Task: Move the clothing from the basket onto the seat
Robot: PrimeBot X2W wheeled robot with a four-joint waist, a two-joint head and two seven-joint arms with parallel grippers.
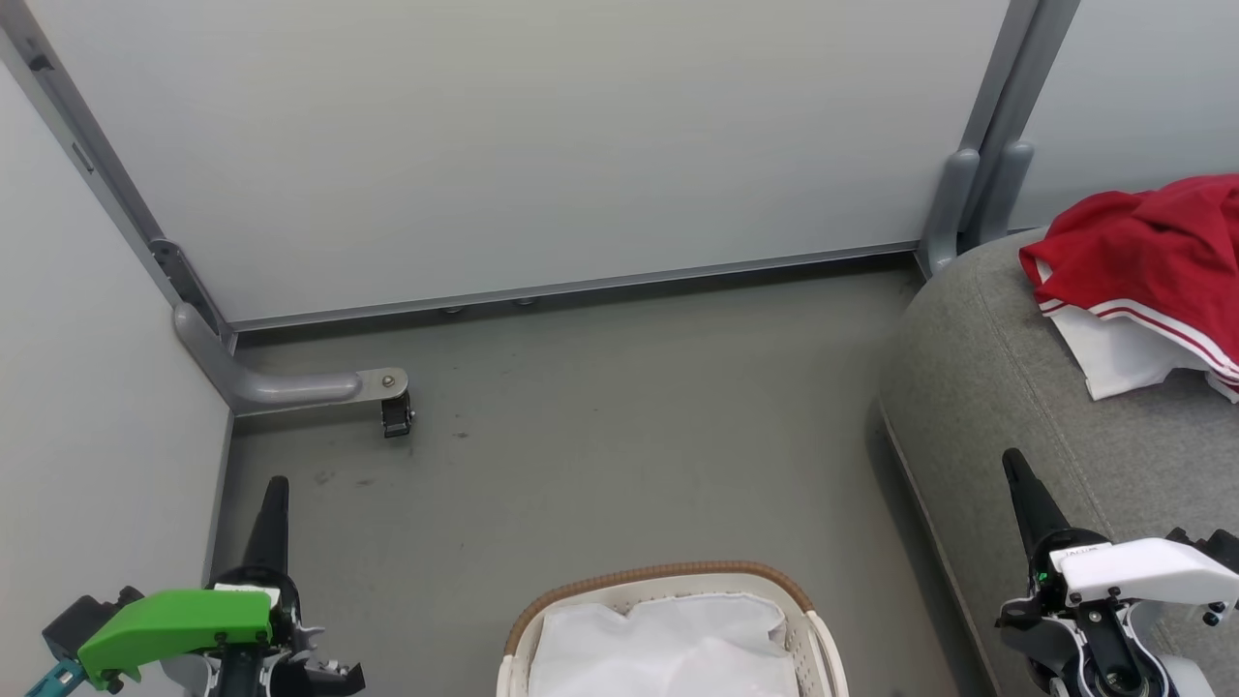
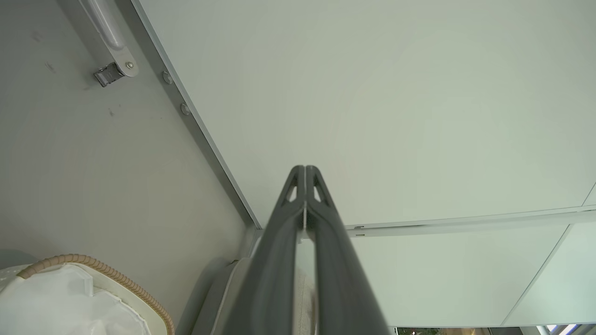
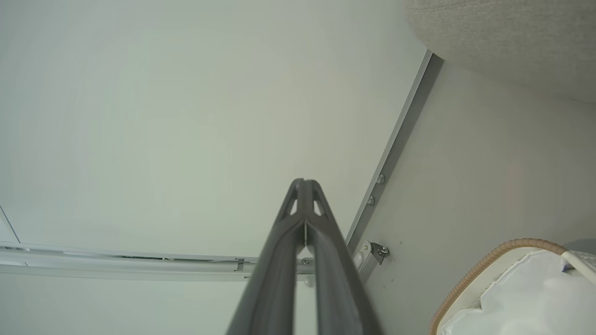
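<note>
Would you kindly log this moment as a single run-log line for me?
clothing: on seat | basket: white liner inside | left gripper: jaws shut, empty | right gripper: jaws shut, empty

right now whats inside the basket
A white crinkly liner sheet covers the inside of the basket; no red fabric shows on top. Anything under the sheet is hidden, and the basket's near part is cut off. The clothing lies on the seat.

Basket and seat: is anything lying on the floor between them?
Nothing. The head view shows bare grey floor between the basket and the seat.
</note>
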